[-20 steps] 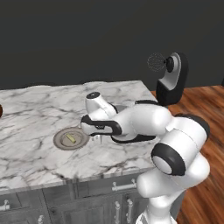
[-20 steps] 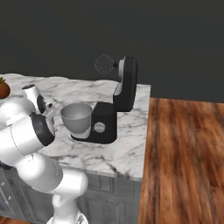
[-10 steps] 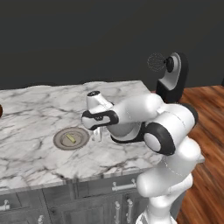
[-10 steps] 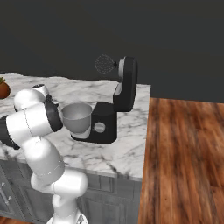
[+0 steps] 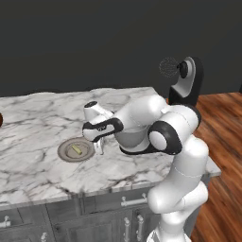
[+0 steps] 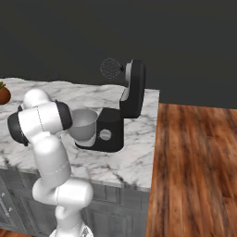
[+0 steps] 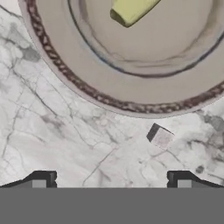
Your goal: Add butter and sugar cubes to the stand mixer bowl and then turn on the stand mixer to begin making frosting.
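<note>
The gripper (image 7: 111,181) hangs with its jaws spread wide and nothing between them, low over the marble counter (image 7: 65,131) just beside the grey plate (image 7: 109,94). A small sugar cube (image 7: 161,138) lies on the marble between the fingertips and the plate's rim. The butter (image 7: 131,9) rests on the plate. Well apart from the plate stand the stand mixer (image 6: 125,111), head tilted up, and its stand mixer bowl (image 6: 83,125).

Pale-yellow butter (image 7: 131,9) lies on the plate (image 7: 109,94); a sugar cube (image 7: 161,137) sits just outside the plate's rim.
</note>
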You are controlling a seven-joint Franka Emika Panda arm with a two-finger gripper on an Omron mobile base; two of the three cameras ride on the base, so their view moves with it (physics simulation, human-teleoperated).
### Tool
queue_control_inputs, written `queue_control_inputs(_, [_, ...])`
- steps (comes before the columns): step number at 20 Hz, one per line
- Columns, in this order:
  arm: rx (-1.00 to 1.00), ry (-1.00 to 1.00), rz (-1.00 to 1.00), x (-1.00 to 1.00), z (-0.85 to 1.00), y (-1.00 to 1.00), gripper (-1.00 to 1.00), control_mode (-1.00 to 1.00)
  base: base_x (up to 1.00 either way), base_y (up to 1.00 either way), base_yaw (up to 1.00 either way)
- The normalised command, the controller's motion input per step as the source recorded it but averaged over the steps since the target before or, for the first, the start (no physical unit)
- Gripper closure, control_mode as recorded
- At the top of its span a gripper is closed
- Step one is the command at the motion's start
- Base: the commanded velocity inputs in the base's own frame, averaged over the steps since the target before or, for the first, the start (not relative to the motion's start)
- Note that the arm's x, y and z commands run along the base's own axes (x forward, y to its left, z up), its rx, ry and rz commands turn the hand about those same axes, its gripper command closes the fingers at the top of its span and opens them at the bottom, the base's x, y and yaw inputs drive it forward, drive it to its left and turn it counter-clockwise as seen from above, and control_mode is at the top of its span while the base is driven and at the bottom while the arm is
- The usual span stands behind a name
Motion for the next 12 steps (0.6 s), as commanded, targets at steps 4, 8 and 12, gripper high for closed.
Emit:
queue_control_inputs(4, [-0.09, 0.0, 0.0, 0.09, -0.21, 0.26, -1.0, -1.0, 0.0, 0.0, 0.0])
queue_control_inputs(8, [-0.04, 0.0, 0.0, 0.24, -0.13, 0.0, -1.0, -1.0, 0.0, 0.0, 0.0])
queue_control_inputs(12, [-0.01, 0.0, 0.0, 0.24, -0.1, 0.0, -1.0, -1.0, 0.0, 0.0, 0.0])
